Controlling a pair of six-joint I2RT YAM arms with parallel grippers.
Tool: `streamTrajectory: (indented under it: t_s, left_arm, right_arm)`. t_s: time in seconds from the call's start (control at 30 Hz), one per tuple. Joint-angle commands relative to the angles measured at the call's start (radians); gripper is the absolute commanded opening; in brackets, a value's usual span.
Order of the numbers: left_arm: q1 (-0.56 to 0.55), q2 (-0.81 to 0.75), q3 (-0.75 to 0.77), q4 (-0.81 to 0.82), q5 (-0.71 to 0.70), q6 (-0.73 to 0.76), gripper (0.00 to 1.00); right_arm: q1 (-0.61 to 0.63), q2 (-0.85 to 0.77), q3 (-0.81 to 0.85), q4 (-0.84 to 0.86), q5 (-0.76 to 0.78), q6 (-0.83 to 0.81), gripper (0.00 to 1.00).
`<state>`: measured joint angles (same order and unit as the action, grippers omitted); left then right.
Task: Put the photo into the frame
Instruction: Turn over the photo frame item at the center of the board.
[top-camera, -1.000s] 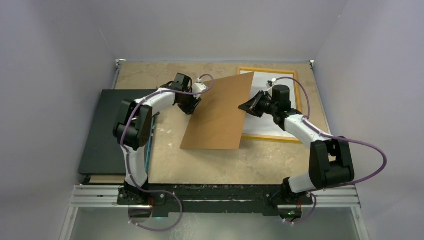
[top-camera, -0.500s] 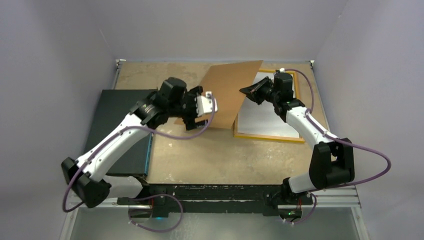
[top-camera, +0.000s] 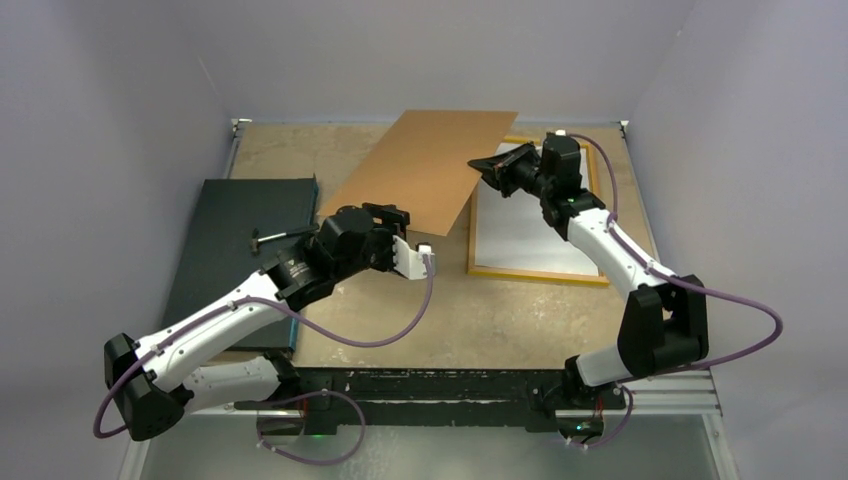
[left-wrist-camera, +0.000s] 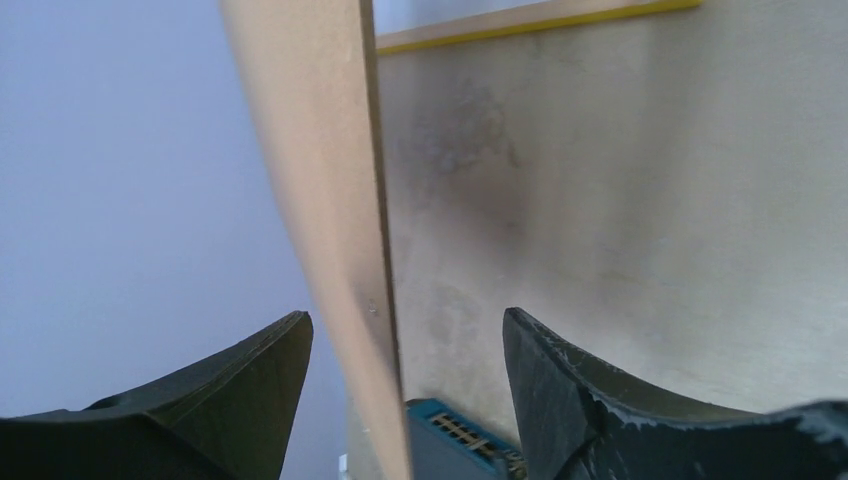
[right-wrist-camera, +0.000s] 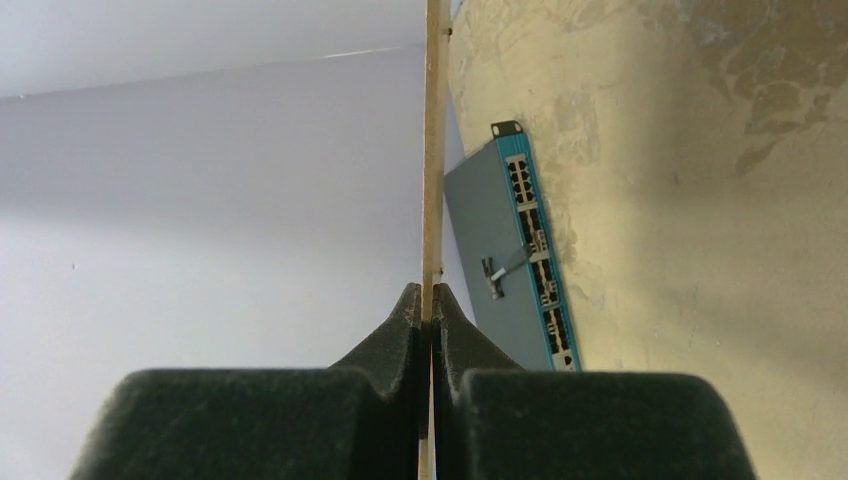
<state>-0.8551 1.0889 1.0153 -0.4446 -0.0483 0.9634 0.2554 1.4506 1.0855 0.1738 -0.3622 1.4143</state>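
Brown backing board (top-camera: 420, 160) is held tilted in the air near 12 o'clock, pinched at its right edge by the clamped right gripper (right-wrist-camera: 430, 295). The left gripper (left-wrist-camera: 405, 330) is spread wide around its lower edge, no grip taken. The photo (top-camera: 530, 225) lies white side up inside the frame (top-camera: 535, 273) at 2 o'clock — apparently already seated. Next, a second hold and a level lowering onto the frame seem called for.

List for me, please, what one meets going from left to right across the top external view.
From the left: black panel → brown board, held raised → yellow frame. The arms overlap these, so they are left out.
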Motion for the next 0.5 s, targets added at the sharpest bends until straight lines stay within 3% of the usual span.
streamTrajectory:
  t_s: [0.0, 0.13, 0.23, 0.3, 0.33, 0.43, 0.47]
  left_arm:
    - [-0.01, -0.038, -0.09, 0.289, -0.193, 0.161, 0.62]
    - [-0.011, -0.066, -0.131, 0.383, -0.228, 0.203, 0.38]
    - [-0.011, -0.08, -0.134, 0.405, -0.213, 0.222, 0.04]
    - [-0.011, -0.076, -0.111, 0.398, -0.216, 0.217, 0.0]
    - [-0.012, -0.074, -0.097, 0.391, -0.218, 0.214, 0.0]
    - [-0.01, -0.08, -0.069, 0.401, -0.225, 0.208, 0.0]
    - [-0.011, -0.084, -0.066, 0.415, -0.231, 0.211, 0.0]
  right_arm:
    - [0.001, -0.053, 0.052, 0.102, -0.057, 0.054, 0.0]
    - [0.001, -0.071, 0.036, 0.099, -0.068, 0.047, 0.0]
    - [0.002, -0.062, 0.035, 0.074, -0.125, -0.005, 0.0]
    - [0.002, -0.051, 0.038, 0.057, -0.206, -0.075, 0.01]
    - [0.001, -0.048, 0.041, 0.035, -0.246, -0.112, 0.08]
    - [-0.006, -0.054, 0.078, -0.068, -0.293, -0.301, 0.54]
    - [-0.008, -0.059, 0.091, -0.138, -0.304, -0.385, 0.65]
